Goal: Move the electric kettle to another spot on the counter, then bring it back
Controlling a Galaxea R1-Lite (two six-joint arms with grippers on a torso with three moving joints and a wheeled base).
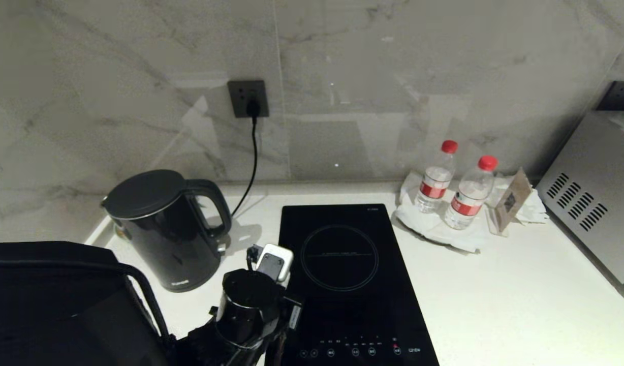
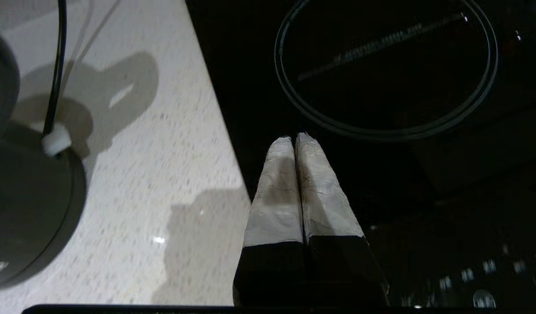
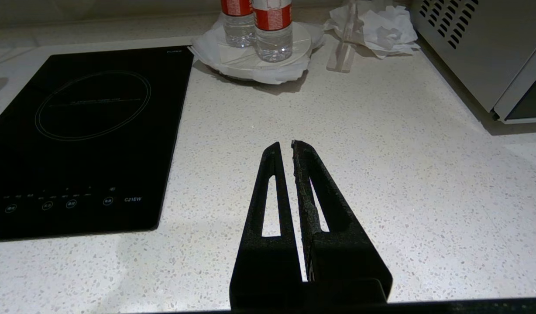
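**Left pincer closed, kettle not yet gripped**

Left gripper (image 2: 294, 139): fingers pressed together, holding nothing, poised over the near-left edge of the induction hob (image 1: 342, 264). Electric kettle (image 1: 164, 229): upright at the counter's (image 1: 495, 295) back left, just beside the gripper, cord (image 1: 251, 157) running to the wall socket (image 1: 248, 98). Right gripper (image 3: 292, 146): closed, empty, parked over bare counter. Step, by judgement: approach. Next move calls for opening the fingers and reaching for the loop handle (image 1: 213, 208).
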